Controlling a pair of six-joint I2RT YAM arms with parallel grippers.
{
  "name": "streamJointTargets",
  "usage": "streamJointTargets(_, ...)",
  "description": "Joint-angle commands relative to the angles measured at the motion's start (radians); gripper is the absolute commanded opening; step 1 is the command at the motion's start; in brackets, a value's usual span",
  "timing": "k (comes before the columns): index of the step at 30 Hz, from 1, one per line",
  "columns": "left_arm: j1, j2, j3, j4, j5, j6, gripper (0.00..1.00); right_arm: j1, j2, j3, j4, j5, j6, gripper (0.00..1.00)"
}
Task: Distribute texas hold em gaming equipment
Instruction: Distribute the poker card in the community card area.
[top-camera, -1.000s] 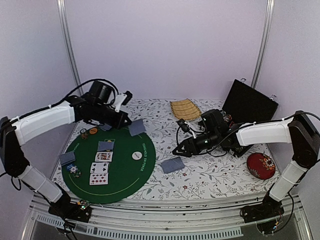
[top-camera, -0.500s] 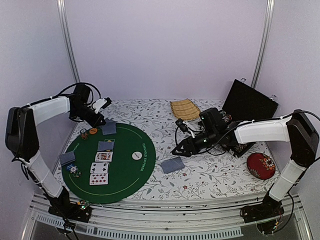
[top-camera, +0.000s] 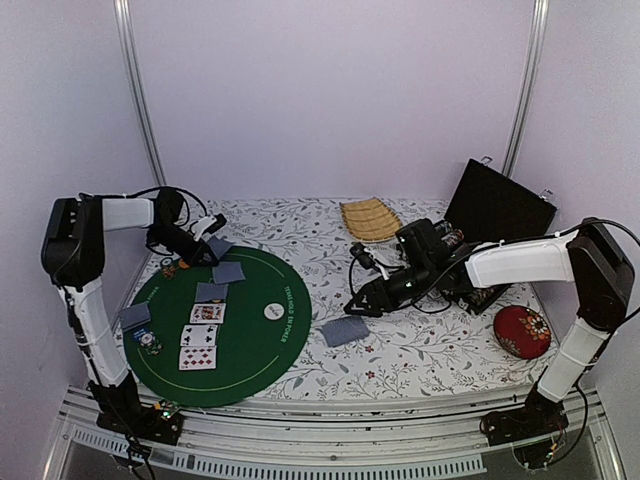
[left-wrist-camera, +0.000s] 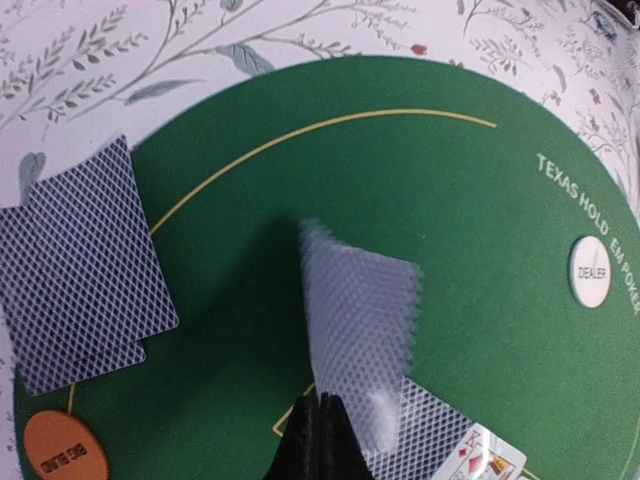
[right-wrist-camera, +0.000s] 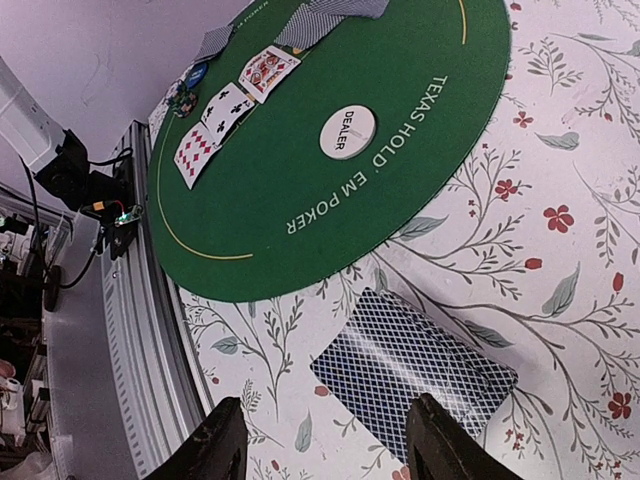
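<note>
**L arm tucked at mat's far-left rim, R arm open over deck**

L arm: climbs from its base to a high elbow at far left. Forearm runs right and the wrist dips, so the L gripper (top-camera: 207, 247) sits low over the far-left rim of the green mat (top-camera: 255, 345). In the wrist view the fingers (left-wrist-camera: 320, 440) are pressed together into one dark wedge. A blurred face-down card (left-wrist-camera: 360, 320) lies right ahead of them; can't tell if its edge is nipped btwn them. Beside it is an overlapping face-down pair (left-wrist-camera: 85, 270) at the mat's rim, w/ an orange token (left-wrist-camera: 65, 450) close by.

R arm: elbow high at right, forearm reaching left, wrist pitched down. R gripper (top-camera: 362, 300) hangs over the floral cloth (top-camera: 430, 345), jaws spread wide, holding nothing. The deck (right-wrist-camera: 415, 370) lies face-down on the cloth just right of the mat, below the fingertips.

On the mat: three face-up cards (top-camera: 200, 335) in a near-far row, w/ a white dealer button (top-camera: 272, 311) to their right.
</note>
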Motion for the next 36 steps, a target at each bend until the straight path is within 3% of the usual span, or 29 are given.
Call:
streamJointTargets(1,0.016,0.081,0.031,-0.024,-0.029,0.043,0.00,-0.007,0.011,0.032,-0.020,0.008,-0.009,0.57)
streamJointTargets(9,0.008,0.121,0.043,0.041,-0.188,0.050,0.00,-0.007,0.032,0.058,-0.040,0.001,-0.009,0.58)
streamJointTargets(18,0.004,0.082,0.028,0.115,-0.276,0.080,0.00,-0.007,0.053,0.075,-0.048,-0.006,-0.004,0.58)
streamJointTargets(36,0.004,0.032,-0.041,0.123,-0.226,0.072,0.00,-0.007,0.063,0.074,-0.047,-0.010,-0.005,0.59)
